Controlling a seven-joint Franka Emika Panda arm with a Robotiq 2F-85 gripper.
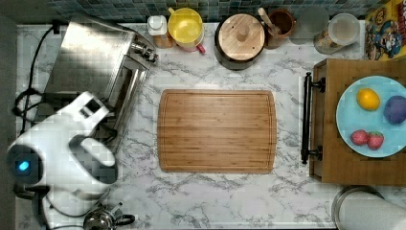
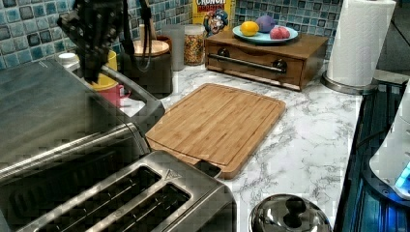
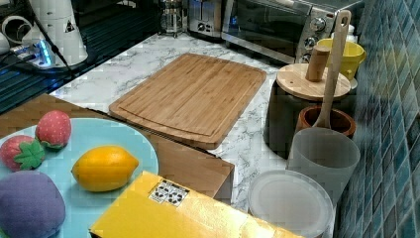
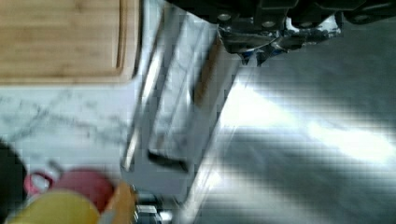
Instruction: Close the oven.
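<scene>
The oven (image 1: 95, 62) stands at the far end of the marble bench (image 1: 215, 196) from the wooden drawer box (image 1: 356, 122), with the bamboo cutting board (image 1: 217, 130) lying between the two. In the right view its glass door (image 3: 267, 29) looks upright against the front, beside the knobs (image 3: 317, 25), and in the top view the door frame and bar handle (image 1: 123, 103) run close along the oven's front edge, so I judge the door to be closed or very nearly so; a slight gap cannot be ruled out from these angles. What is left, at most, is a last push and drawing the arm away. The claw (image 2: 92, 43) hangs over the oven's top near the handle end in the left view, and it is all but closed. Nothing lies in the door's path: the cutting board sits just clear of the oven front. Beside the oven toward the tiled wall stands a yellow cup (image 1: 185, 26) on a pink mug, then a dark canister with a wooden lid (image 1: 240, 37). A two-slot toaster (image 2: 140, 198) sits close on the oven's other side, with a steel lid (image 2: 290, 215) just past it. A blue plate (image 1: 349, 120) of toy fruit rests on the drawer box, well away from the oven.
</scene>
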